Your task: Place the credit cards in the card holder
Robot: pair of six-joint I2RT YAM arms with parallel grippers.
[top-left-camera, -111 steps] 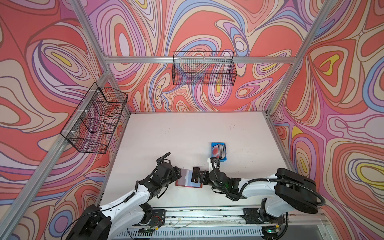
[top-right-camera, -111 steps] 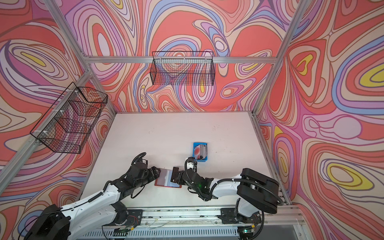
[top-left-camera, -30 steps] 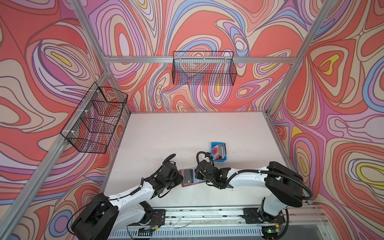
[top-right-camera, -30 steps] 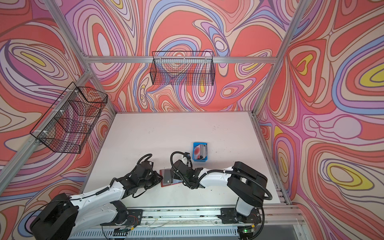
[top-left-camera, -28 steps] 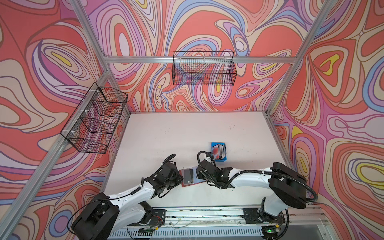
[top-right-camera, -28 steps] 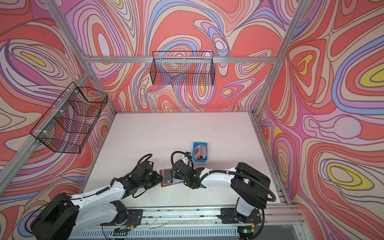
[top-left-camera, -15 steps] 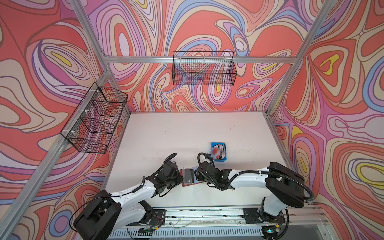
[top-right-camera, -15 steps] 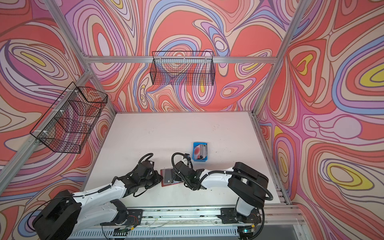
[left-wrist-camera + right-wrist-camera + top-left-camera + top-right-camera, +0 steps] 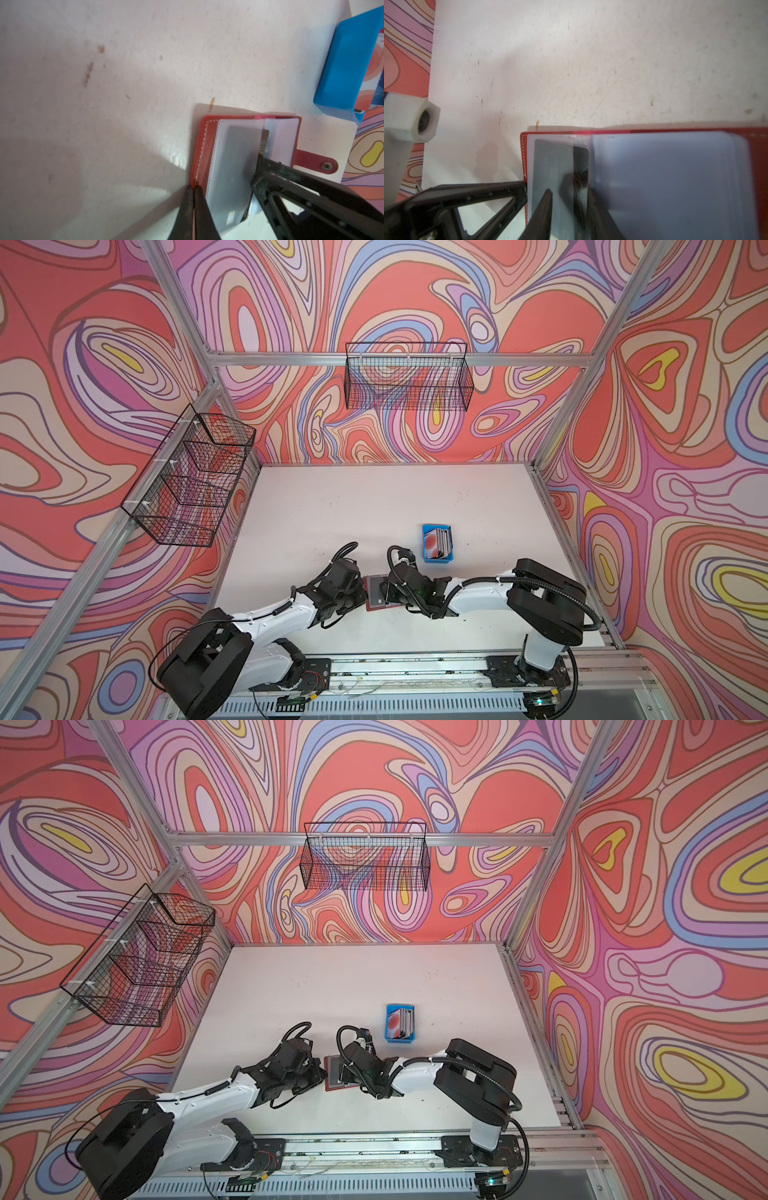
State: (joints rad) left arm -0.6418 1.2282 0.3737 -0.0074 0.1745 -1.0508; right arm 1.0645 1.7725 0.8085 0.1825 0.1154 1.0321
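- My left gripper (image 9: pixel 193 187) is clamped shut on the holder (image 9: pixel 200 149) at its red cover edge, pinning it open on the table (image 9: pixel 104 104).
- My right gripper (image 9: pixel 569 190) stands part open over a dark card (image 9: pixel 239 158), which sits mostly inside a clear sleeve (image 9: pixel 221 135) with one edge still out.
- Left, I judge: seat it fully, then take the cards (image 9: pixel 436 541) waiting in the blue tray (image 9: pixel 349 68).

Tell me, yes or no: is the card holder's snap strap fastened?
No: the card holder lies open, its strap sticking out to the side, unfastened.
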